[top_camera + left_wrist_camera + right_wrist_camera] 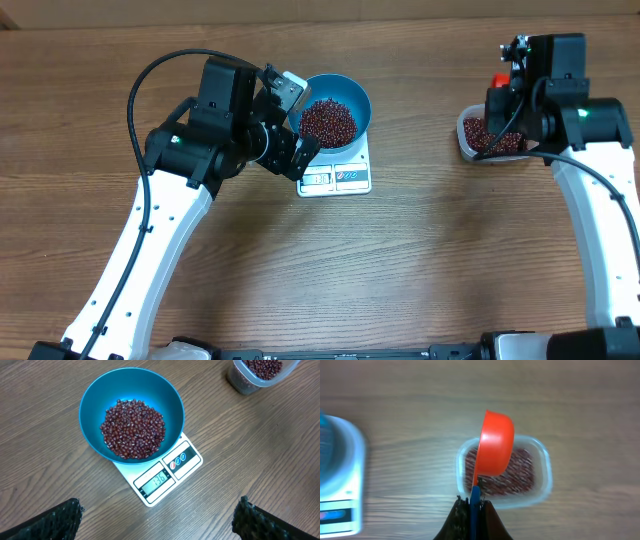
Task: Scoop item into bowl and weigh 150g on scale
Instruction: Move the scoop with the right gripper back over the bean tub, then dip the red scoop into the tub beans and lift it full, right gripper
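The blue bowl [360,98] [97,402] stands on the white scale [350,178] [186,458] and holds a heap of red-brown beans [328,120] [132,429]. The scale's display reads 136. My left gripper [300,123] [157,520] hovers open just left of the bowl, with nothing between its fingers. My right gripper [474,504] is shut on the blue handle of a red scoop [495,445] [499,80]. The scoop hangs tilted over a clear tub [544,467] [466,135] of more beans [520,471] [495,138].
The wooden table runs between the scale and the tub at the far right. In the right wrist view the scale's edge [345,485] shows at the left. The left arm's black cable [160,70] loops above its wrist.
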Motion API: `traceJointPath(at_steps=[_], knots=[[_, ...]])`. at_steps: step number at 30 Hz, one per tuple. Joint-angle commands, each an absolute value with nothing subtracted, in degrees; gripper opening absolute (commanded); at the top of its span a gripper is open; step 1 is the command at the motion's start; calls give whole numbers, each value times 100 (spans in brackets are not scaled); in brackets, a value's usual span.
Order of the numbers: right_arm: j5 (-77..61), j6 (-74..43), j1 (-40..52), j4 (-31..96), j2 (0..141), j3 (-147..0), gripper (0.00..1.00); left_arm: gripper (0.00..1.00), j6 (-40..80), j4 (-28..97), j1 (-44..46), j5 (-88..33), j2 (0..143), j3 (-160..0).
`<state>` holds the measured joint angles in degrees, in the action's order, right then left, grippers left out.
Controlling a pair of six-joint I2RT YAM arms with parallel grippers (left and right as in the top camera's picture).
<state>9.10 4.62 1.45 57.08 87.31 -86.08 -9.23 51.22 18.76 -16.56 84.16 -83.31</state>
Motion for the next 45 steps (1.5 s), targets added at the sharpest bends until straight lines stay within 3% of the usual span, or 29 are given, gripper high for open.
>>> traceJointPath(at_steps=[1, 20, 32, 45], knots=[[1667, 425, 115, 5730, 9015, -8549, 4, 100, -1031, 5116, 1887, -1743, 8283, -8416], [1758, 484, 128, 5782, 10499, -8549, 4, 100, -1031, 5116, 1887, -1743, 8283, -8416], [25, 1380, 40, 5806, 10503, -8549, 4, 100, -1031, 5116, 1887, -1743, 8283, -8416], [-2355, 1706, -1129, 5771, 10503, -8552, 3, 100, -1031, 5116, 1887, -1743, 8283, -8416]])
